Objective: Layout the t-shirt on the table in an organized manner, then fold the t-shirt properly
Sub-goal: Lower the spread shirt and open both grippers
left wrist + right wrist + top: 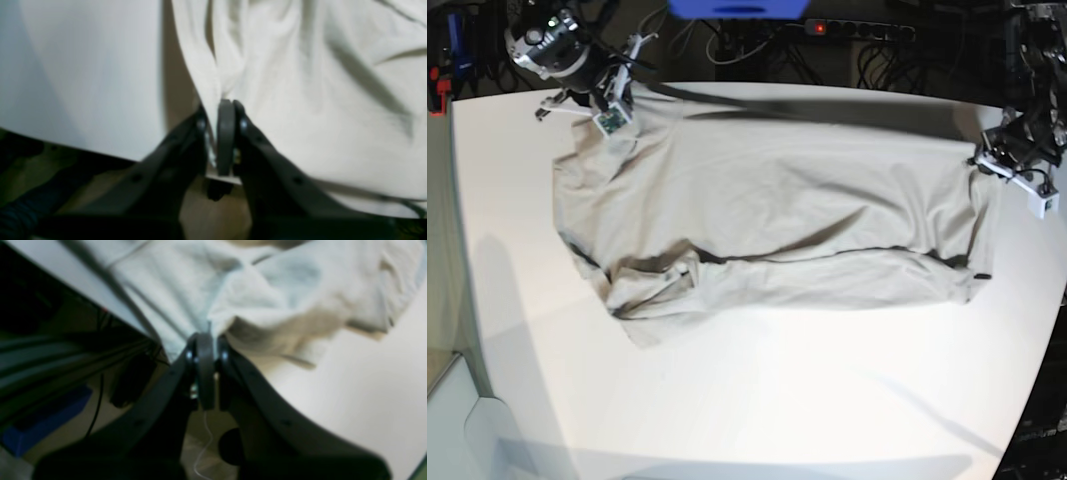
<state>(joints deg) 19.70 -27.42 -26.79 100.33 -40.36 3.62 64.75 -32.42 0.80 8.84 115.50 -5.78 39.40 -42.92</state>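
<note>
The light grey-beige t-shirt (767, 220) lies stretched sideways across the far half of the white table (777, 400), with a bunched sleeve at its lower left. At the shirt's right end, near the table's far right edge, my left gripper (989, 160) pinches the cloth. The left wrist view shows that gripper (218, 111) shut on a gathered fold of the t-shirt (317, 100). At the far left corner, my right gripper (617, 112) grips the other end. In the right wrist view the right gripper (206, 338) is shut on the t-shirt (267, 290), whose fabric is wrinkled.
Beyond the table's far edge lie a power strip (857, 30) with a red light, cables and a blue object (737, 8). A blue box (43, 420) sits on the floor below the table edge. Bare tabletop (83, 83) spreads in front of the shirt.
</note>
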